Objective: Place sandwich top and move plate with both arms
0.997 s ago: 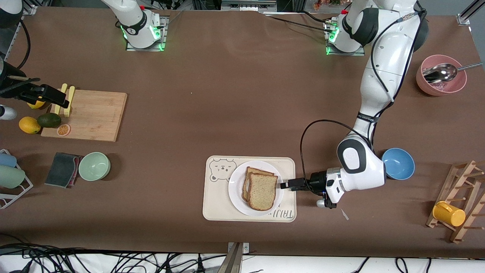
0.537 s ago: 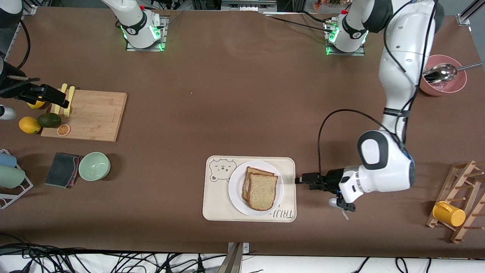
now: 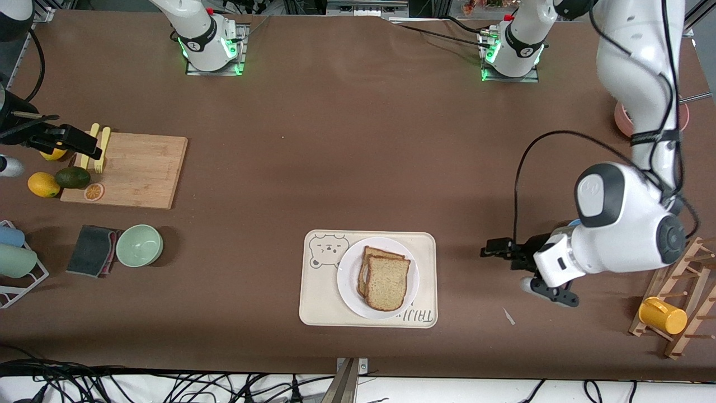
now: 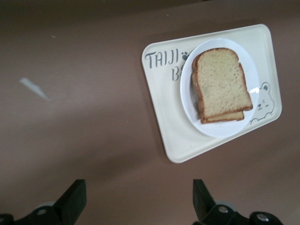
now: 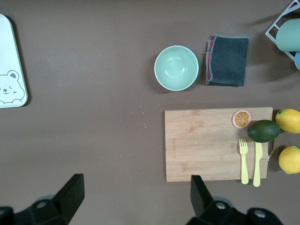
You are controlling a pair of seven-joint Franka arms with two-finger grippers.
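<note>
The sandwich top (image 3: 387,282) lies on the lower slice, a little askew so the under slice's crust peeks out, and both sit on the plate (image 3: 348,280), which rests on the cream bear tray (image 3: 313,302) near the front edge of the brown surface (image 3: 358,168). So the placing part looks done to me, and the plate move is what is left. The left gripper (image 3: 485,251) hangs over bare surface between the tray and the wooden mug rack (image 3: 679,296), well apart from the plate, its fingers (image 4: 72,200) spread wide and holding nothing. The right gripper (image 3: 96,150) is off at the right arm's end of the surface, over the edge of the cutting board (image 3: 140,170) by the yellow fork and knife, also spread and empty; that arm seems to be waiting. From its wrist view you see the green bowl (image 5: 176,67), the grey cloth (image 5: 227,60) and the fruit. I reckon the next move needs both arms brought to the plate's rim, one from each end, each pinching the rim without nudging the loose bread, then lifting level together.
</note>
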